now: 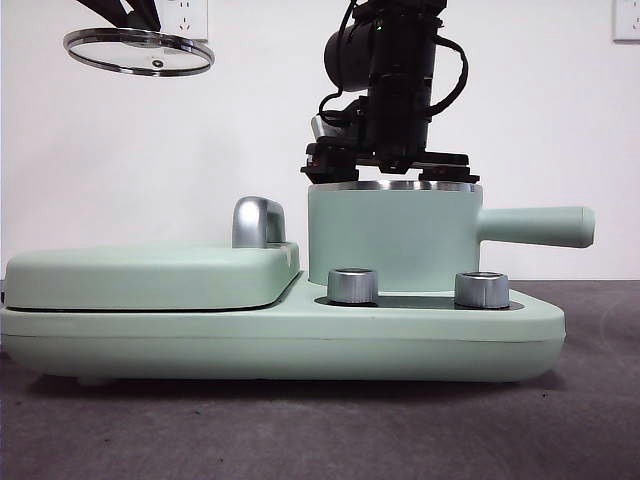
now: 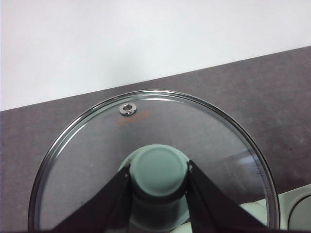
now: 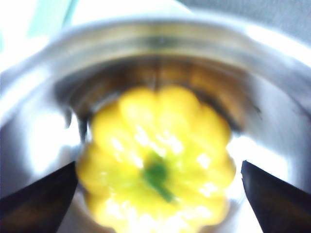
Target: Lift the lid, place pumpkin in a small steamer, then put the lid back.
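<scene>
The small steamer (image 1: 395, 235) stands on the right of the mint-green base, its long handle (image 1: 535, 227) pointing right. My right gripper (image 1: 395, 170) is lowered into its steel rim. In the right wrist view the yellow pumpkin (image 3: 160, 121) with its green stem sits inside the steel pot (image 3: 160, 39). The right gripper (image 3: 159, 165) is open, with a small gap between each jaw and the pumpkin; the picture is blurred. My left gripper (image 1: 130, 12) holds the glass lid (image 1: 138, 52) high at the top left. In the left wrist view it (image 2: 159, 169) is shut on the knob of the lid (image 2: 160, 116).
The flat mint-green griddle cover (image 1: 150, 275) with a steel handle (image 1: 258, 222) fills the left of the base (image 1: 280, 345). Two steel dials (image 1: 352, 285) (image 1: 482, 289) stand in front of the steamer. Dark grey table lies in front.
</scene>
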Robot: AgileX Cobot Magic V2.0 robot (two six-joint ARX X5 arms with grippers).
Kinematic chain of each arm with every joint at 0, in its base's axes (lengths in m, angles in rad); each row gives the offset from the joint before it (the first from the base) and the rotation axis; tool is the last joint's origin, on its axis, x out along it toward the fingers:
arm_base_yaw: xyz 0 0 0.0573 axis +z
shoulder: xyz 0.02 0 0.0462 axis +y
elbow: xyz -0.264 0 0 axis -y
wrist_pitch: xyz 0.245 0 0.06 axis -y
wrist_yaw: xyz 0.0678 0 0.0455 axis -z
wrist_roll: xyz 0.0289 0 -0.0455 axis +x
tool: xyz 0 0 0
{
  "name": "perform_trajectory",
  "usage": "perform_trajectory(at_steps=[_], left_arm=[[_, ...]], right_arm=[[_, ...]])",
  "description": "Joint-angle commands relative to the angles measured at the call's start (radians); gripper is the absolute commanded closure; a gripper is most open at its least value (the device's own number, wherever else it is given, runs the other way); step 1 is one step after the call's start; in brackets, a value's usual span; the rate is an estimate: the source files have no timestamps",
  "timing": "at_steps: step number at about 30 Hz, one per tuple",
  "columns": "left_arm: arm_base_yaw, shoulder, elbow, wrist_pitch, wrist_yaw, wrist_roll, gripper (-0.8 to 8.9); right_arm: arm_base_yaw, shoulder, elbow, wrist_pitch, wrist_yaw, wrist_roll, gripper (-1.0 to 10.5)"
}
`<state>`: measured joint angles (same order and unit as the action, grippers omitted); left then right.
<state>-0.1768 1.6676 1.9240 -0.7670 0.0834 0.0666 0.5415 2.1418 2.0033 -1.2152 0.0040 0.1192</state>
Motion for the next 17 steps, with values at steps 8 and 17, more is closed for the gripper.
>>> perform_trajectory(at_steps=[8,17], left_arm=[[0.001,-0.005,0.031,0.029,0.003,0.0,7.96],[0.001,-0.004,0.031,0.03,0.003,-0.005,7.96]], right_arm=[[0.011,0.029,0.123,-0.079,-0.002,0.005,4.0],[0.011,0.014,0.267,-0.202,-0.007,0.04,4.0]])
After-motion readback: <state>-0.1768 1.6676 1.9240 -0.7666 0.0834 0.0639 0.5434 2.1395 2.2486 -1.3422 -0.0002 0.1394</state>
